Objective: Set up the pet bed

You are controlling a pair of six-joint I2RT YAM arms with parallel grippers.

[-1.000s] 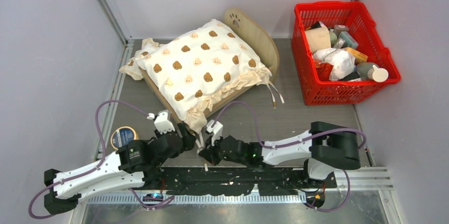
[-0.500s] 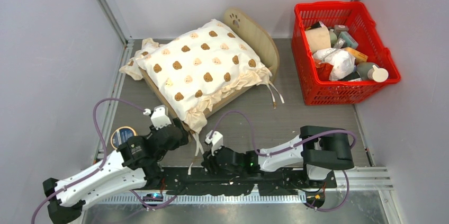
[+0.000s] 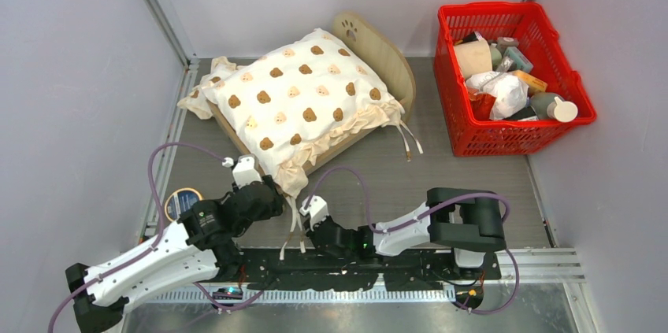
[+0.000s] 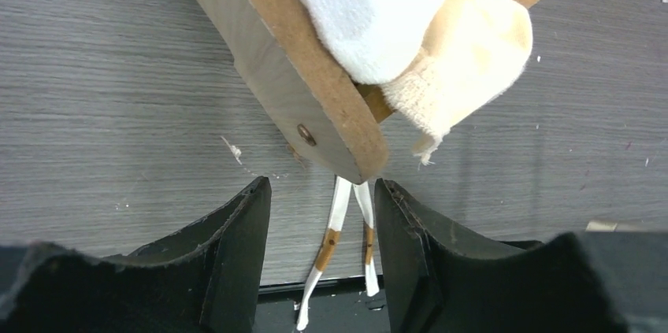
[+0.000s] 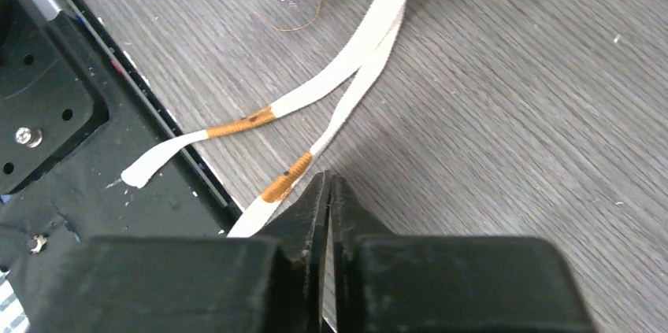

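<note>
From above, the pet bed (image 3: 387, 61) stands at the back middle of the table (image 3: 449, 179), set at an angle with its headboard toward the red basket (image 3: 488, 142). The bear-print cushion (image 3: 295, 101) lies on it and overhangs the near corner. Both arms reach toward that corner, the left hand (image 3: 266, 197) just beside it and the right hand (image 3: 313, 221) nearer the bases, probably because the cushion's loose ties hang there. In the left wrist view the left hand (image 4: 323, 191) is open and grips nothing, with 1 finger on each side of 2 ribbons (image 4: 340, 211) that trail from under the frame's corner. In the right wrist view the right hand (image 5: 327, 183) is closed, its tips together just beside 1 ribbon, with none visible between them. I judge the ribbons are meant to tie the cushion to the frame.
</note>
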